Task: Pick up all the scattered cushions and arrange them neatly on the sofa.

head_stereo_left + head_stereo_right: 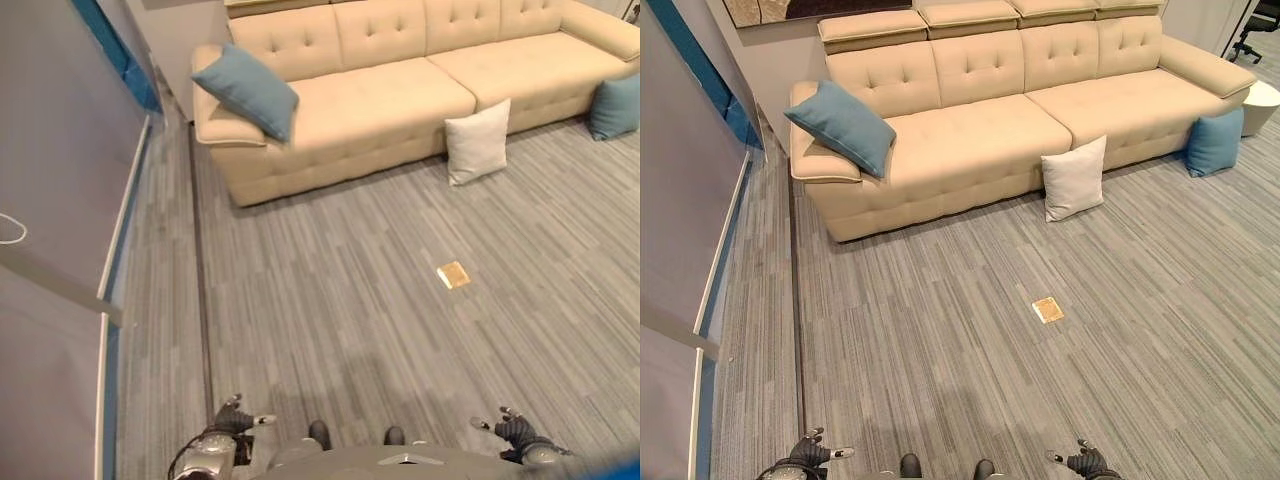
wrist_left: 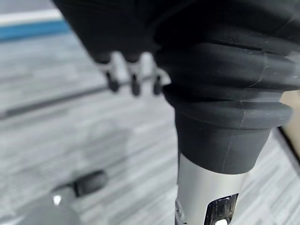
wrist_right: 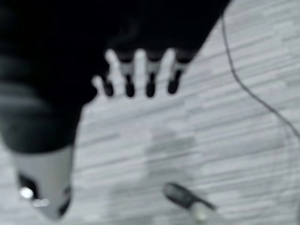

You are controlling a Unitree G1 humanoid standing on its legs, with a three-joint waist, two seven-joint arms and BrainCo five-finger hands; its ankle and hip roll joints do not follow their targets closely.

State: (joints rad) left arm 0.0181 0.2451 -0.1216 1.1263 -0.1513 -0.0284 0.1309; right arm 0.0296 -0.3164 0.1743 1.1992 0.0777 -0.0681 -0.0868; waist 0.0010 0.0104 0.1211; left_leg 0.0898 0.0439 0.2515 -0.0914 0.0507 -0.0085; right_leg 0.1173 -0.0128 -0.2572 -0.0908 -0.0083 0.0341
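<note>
The left hand's fingers (image 2: 133, 77) hung straight and loose above the striped grey carpet, with nothing between them, and the right hand's fingers (image 3: 140, 77) were likewise extended and slack, holding nothing. Seen from the head, the left hand (image 1: 238, 418) and the right hand (image 1: 512, 428) both sat low at the robot's sides, well apart from the cream tufted sofa (image 1: 970, 135) and with a wide stretch of carpet (image 1: 960, 380) between them and it. On that carpet, roughly midway between the hands and the sofa, lay a small brass floor plate (image 1: 1047, 309). Nearer the sofa, a white cushion (image 1: 1074, 178) stood on the floor, tilted back and leaning against the sofa's front below the seat. Toward the sofa's right end, a teal cushion (image 1: 1215, 142) also stood on the floor, propped against the sofa's front by the right armrest. A second teal cushion (image 1: 842, 125) was already up on the sofa, resting at an angle in the left corner against the armrest and the backrest. A grey partition with a blue edge (image 1: 60, 200) ran along the floor to the left of the sofa.
</note>
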